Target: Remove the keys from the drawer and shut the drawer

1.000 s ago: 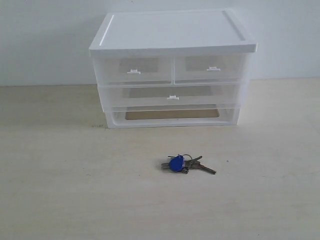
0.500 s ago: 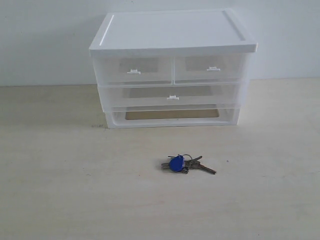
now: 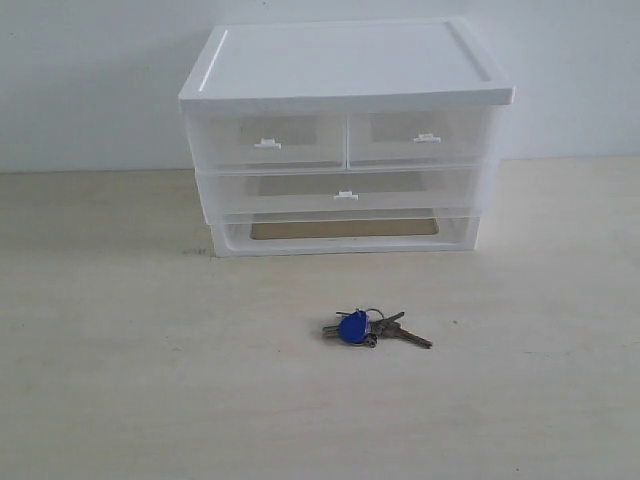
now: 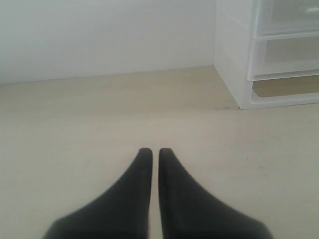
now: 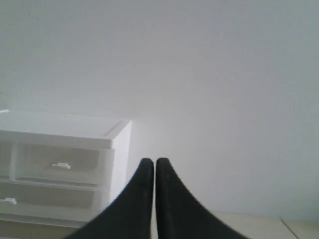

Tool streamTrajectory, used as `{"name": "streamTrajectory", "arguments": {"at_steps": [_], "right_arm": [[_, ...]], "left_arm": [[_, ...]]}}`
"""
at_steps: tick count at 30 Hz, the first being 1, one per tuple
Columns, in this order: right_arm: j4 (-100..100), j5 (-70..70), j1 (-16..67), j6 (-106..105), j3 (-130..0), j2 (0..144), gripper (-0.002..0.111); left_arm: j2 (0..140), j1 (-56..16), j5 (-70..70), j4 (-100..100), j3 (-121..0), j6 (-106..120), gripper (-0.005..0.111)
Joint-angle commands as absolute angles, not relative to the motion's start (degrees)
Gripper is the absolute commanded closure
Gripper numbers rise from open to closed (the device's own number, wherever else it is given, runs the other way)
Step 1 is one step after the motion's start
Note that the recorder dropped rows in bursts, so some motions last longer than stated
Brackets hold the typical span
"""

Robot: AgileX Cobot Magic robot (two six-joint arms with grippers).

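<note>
The left pincer [image 4: 155, 152] and right pincer [image 5: 152, 162] are closed tight, holding nothing. The keys [image 3: 366, 328] lie on the surface [image 3: 120, 390]; the drawer [image 3: 268, 140] is closed.

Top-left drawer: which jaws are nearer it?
Probably left: the left jaws sit off the unit on the top-left drawer's side; the right jaws sit off the opposite side.

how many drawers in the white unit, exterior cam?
3. Top-left drawer, top-right drawer beside it, full-width drawer beneath both. The bottom slot looks open, with no drawer front showing.
</note>
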State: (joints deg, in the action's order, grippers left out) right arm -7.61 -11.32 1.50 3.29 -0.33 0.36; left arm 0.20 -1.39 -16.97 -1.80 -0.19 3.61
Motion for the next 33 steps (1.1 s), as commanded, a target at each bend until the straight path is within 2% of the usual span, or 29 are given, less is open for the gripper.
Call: {"name": "streamTrajectory", "arguments": {"at_steps": [1, 15, 33], "right_arm": [[-7.0, -8.7, -3.7, 2.0, 0.0, 0.0, 0.108], [-7.0, 17.2, -4.0, 1.0, 0.0, 0.0, 0.108], [-7.0, 18.4, -4.0, 1.9, 0.0, 0.0, 0.108]], "left_arm": [[0.0, -1.2, -17.0, -1.4, 0.0, 3.6, 0.102], [0.0, -1.2, -17.0, -1.4, 0.0, 3.6, 0.102], [0.0, -1.2, -17.0, -1.4, 0.0, 3.6, 0.102]]}}
